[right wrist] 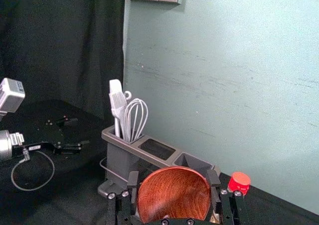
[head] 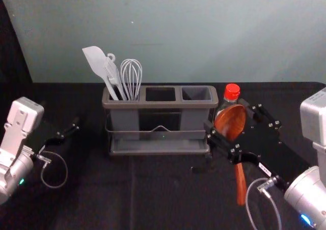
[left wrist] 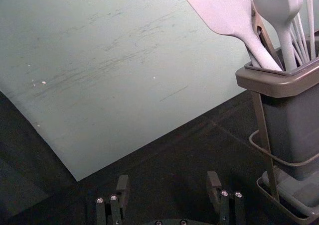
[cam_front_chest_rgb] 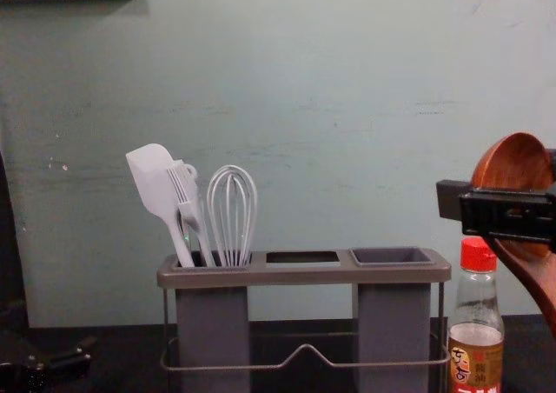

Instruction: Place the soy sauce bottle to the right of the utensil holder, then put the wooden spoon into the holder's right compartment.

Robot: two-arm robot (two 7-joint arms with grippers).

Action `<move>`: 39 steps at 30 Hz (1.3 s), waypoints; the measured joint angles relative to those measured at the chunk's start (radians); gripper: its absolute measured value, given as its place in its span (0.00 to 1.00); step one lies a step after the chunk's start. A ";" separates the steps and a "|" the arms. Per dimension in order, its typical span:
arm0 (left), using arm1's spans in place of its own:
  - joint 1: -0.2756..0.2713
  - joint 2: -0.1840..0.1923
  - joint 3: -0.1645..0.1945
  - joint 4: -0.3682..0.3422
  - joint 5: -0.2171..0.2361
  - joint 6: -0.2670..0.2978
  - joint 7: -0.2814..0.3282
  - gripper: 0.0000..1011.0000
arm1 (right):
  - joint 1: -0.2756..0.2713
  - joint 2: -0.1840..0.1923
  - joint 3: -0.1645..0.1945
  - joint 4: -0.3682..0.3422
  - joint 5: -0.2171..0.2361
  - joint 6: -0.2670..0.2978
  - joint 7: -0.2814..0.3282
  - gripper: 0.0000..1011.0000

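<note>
My right gripper (head: 225,115) is shut on the wooden spoon (head: 231,122), its bowl up and handle hanging down, in front of the holder's right end. In the right wrist view, the right gripper (right wrist: 173,184) has a finger on each side of the spoon bowl (right wrist: 173,195). The soy sauce bottle (cam_front_chest_rgb: 476,345), red-capped, stands upright just right of the utensil holder (cam_front_chest_rgb: 304,274); the spoon partly hides it in the head view. The holder's right compartment (head: 196,93) is empty. My left gripper (head: 69,131) is idle at the left; in the left wrist view the left gripper (left wrist: 168,191) is open and empty.
A white spatula (cam_front_chest_rgb: 156,184), a brush (cam_front_chest_rgb: 187,197) and a whisk (cam_front_chest_rgb: 232,210) stand in the holder's left compartment. The middle compartment (head: 160,94) holds nothing visible. Behind the black-covered table (head: 153,194) rises a wall (head: 173,31).
</note>
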 joint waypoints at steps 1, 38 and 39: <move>0.000 0.000 0.000 0.000 0.000 0.000 0.000 1.00 | 0.000 0.000 0.000 0.000 0.000 0.000 0.000 0.83; 0.000 0.000 0.000 0.000 0.000 0.000 0.000 1.00 | 0.102 0.024 0.004 0.014 0.016 0.045 0.005 0.83; 0.000 0.000 0.000 0.000 0.000 0.000 0.000 1.00 | 0.118 0.030 0.002 0.019 0.016 0.053 0.009 0.83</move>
